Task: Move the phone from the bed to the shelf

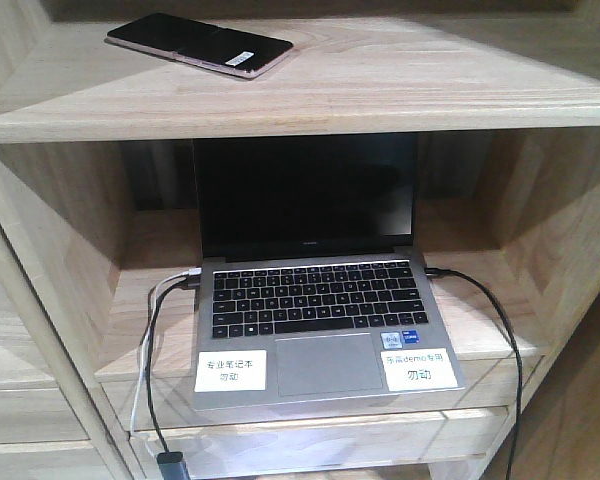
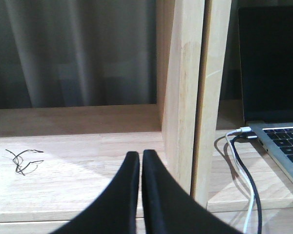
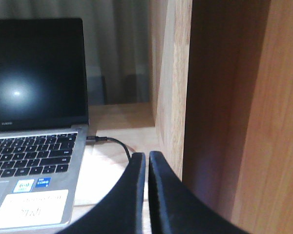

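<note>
Now the phone lies flat on the shelf's top board, upper left of the front view, above the laptop. Neither wrist view shows it. My left end effector and right end effector each have fingers pressed together on nothing, low in their frames, near the laptop's compartment.

Phone on shelf (above laptop)

backdrop: pale grey curtain in soft folds | light: dim — one glare spot on laptop screen
</note>
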Controlling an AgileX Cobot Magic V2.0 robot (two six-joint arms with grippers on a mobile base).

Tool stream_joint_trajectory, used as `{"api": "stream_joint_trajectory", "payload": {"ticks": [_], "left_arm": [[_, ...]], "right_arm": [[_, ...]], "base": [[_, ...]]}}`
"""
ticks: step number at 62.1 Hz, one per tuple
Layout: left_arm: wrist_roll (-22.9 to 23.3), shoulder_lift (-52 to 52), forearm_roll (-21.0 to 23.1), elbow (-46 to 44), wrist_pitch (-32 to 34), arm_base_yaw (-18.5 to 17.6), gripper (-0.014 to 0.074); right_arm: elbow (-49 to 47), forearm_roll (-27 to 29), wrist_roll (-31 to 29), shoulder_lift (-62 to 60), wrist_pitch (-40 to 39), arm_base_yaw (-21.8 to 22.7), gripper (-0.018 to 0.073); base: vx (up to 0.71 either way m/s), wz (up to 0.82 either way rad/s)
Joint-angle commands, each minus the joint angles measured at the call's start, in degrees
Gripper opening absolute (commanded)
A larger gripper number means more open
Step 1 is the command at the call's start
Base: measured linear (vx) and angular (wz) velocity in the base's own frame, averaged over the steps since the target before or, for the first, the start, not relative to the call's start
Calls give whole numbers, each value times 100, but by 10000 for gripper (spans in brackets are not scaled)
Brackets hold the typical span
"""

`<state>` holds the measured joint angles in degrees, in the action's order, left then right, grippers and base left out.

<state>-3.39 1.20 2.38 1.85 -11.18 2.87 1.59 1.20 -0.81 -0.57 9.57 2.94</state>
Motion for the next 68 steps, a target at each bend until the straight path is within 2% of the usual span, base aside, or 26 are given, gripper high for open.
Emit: {"api": "stream_joint_trajectory", "payload": {"ticks": [1,68], "left_arm": [[0,32,54,41,416,-44,1],[0,32,54,41,416,-44,1]], "right_arm": [[54,-70,-38,-71,-459,28,-5],[54,-65,-16,-71,-521,28,-5]], "base": [[0,0],[0,0]]}}
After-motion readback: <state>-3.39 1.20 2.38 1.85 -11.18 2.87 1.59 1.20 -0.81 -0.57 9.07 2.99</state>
